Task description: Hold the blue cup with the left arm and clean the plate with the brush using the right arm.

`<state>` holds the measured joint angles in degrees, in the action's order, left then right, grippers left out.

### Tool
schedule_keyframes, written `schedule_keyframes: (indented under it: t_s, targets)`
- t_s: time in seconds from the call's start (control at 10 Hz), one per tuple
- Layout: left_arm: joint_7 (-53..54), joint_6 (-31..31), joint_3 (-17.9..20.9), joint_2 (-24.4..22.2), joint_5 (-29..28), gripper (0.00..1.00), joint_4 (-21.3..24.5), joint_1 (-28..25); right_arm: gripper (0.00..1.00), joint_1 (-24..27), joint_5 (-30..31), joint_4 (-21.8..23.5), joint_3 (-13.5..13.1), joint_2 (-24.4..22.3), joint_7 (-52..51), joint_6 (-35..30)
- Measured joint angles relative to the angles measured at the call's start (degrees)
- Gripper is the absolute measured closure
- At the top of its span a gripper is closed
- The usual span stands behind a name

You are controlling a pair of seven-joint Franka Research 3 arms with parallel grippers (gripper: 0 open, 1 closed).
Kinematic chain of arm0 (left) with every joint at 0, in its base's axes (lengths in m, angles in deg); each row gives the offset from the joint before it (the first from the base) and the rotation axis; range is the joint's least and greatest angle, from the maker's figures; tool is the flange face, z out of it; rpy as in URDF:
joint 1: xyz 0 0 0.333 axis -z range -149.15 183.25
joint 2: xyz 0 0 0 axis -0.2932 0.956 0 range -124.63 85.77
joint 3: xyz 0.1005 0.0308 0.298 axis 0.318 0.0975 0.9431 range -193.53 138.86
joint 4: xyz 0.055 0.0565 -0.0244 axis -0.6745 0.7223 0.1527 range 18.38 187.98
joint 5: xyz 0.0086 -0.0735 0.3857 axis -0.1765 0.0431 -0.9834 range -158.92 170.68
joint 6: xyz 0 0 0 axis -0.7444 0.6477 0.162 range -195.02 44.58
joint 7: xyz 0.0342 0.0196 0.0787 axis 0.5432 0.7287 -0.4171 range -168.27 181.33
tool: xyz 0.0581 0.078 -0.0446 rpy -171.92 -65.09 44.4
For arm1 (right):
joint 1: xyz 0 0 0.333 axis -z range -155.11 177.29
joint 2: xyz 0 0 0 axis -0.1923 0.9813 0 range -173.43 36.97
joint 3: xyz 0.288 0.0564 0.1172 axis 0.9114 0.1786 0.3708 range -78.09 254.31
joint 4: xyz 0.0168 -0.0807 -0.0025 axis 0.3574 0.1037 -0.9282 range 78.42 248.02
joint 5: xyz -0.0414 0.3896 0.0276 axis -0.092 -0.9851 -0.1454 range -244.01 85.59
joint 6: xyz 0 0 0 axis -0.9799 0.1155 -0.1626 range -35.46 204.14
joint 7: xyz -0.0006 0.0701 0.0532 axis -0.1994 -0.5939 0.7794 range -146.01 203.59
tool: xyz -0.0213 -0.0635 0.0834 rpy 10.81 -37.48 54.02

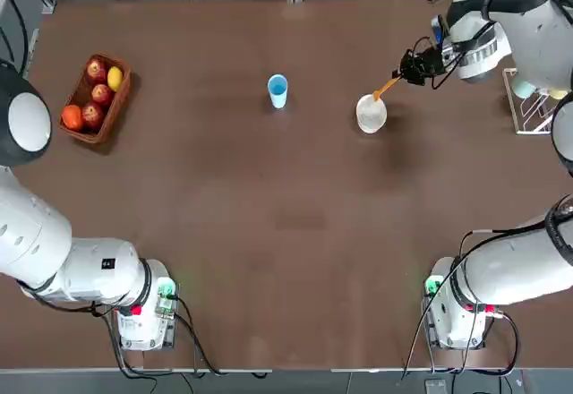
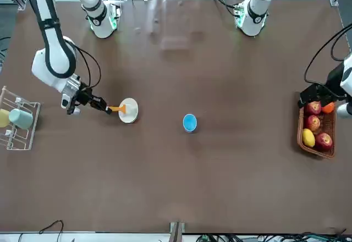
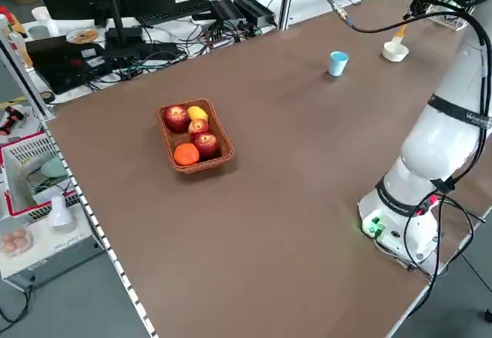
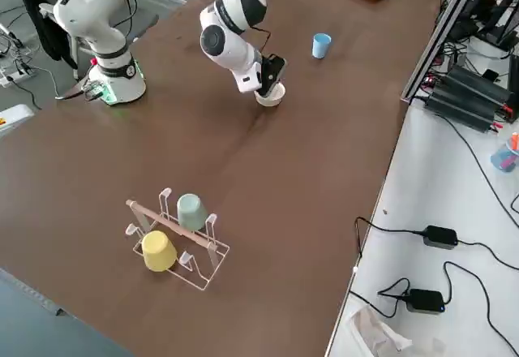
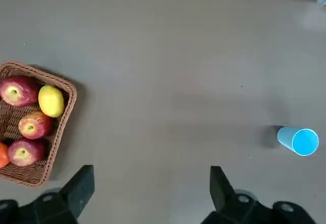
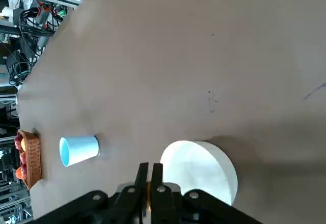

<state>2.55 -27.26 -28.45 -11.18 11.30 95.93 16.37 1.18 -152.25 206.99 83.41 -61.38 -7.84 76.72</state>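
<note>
The blue cup [image 1: 277,89] stands upright at the middle of the table's far half, with nothing touching it. To its right sits the cream plate [image 1: 371,113]. My right gripper [image 1: 414,67] hovers just beyond the plate, shut on the handle of the orange brush [image 1: 387,87], which slants down so that its tip meets the plate's rim. In the right wrist view the fingers [image 6: 149,175] are pressed together over the plate [image 6: 201,170]. My left gripper [image 5: 151,188] is open and empty, high over the table beside the fruit basket, well apart from the cup [image 5: 299,141].
A wicker basket [image 1: 115,107] of apples, a lemon and an orange sits at the far left. A wire rack [image 4: 174,239] at the right edge holds a teal-green cup [image 4: 191,209] and a yellow cup [image 4: 158,251]. Both arm bases stand at the near edge.
</note>
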Motion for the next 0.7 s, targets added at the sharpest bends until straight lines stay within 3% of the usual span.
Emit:
schedule_keyframes:
  t_s: [0.4,0.7]
  targets:
    - [0.23,0.48,-0.05,1.0,-1.15,0.0,-0.88,-0.02,0.95,0.01,-3.24,0.31,0.01,1.36,-4.95,0.0]
    - [-0.09,0.48,-1.35,1.89,-5.01,0.0,-1.04,2.48,0.95,0.03,-4.31,0.98,0.02,1.87,-7.63,-0.01]
